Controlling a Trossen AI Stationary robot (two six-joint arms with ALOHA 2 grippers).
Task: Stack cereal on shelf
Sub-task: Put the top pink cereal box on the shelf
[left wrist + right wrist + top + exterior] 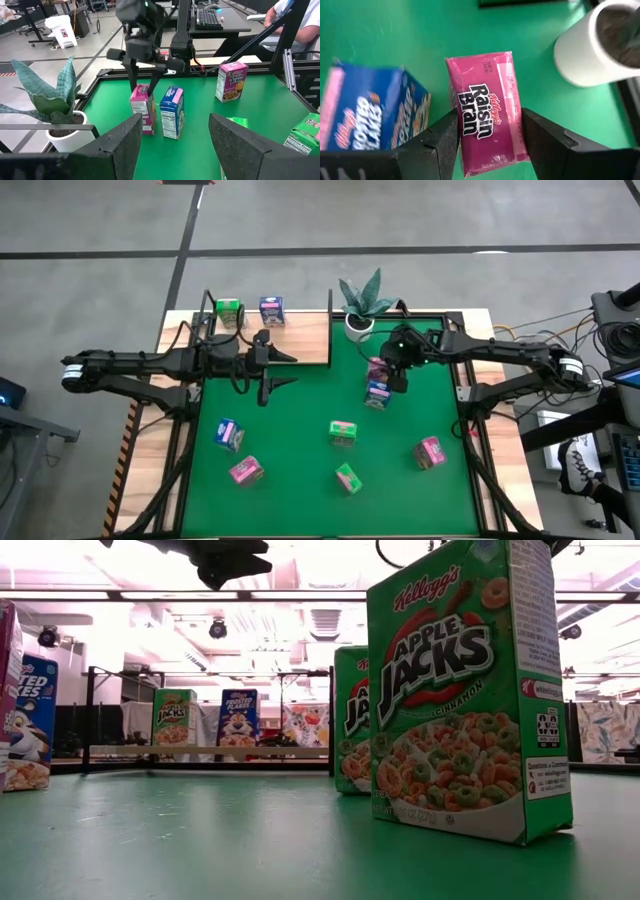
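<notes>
A pink cereal carton (487, 117) is held upright just above the green table beside a blue-and-white one (172, 112). My right gripper (144, 86) is over the pink carton and shut on its top. My left gripper (280, 370) hovers open near the shelf (300, 340), with nothing between its fingers. The shelf is a light-wood board at the far left. A green carton (228, 312) and a blue carton (271, 310) stand on their bases on it. More green, pink and blue cartons lie scattered on the near half of the table. My right gripper pinches the pink carton between its two fingers, on the two opposite long sides just below its top end (454, 107). The fingers (540, 140) come from above, slanting down. The carton stays upright with its base just off the table, close to the blue carton.
A potted plant (362, 305) in a white pot stands just beyond the pink carton, by the shelf's right post. Loose cartons: green (343, 433), green (348, 477), pink (430, 452), pink (245, 470), blue (229, 434). A seated person shows beyond the table (300, 20).
</notes>
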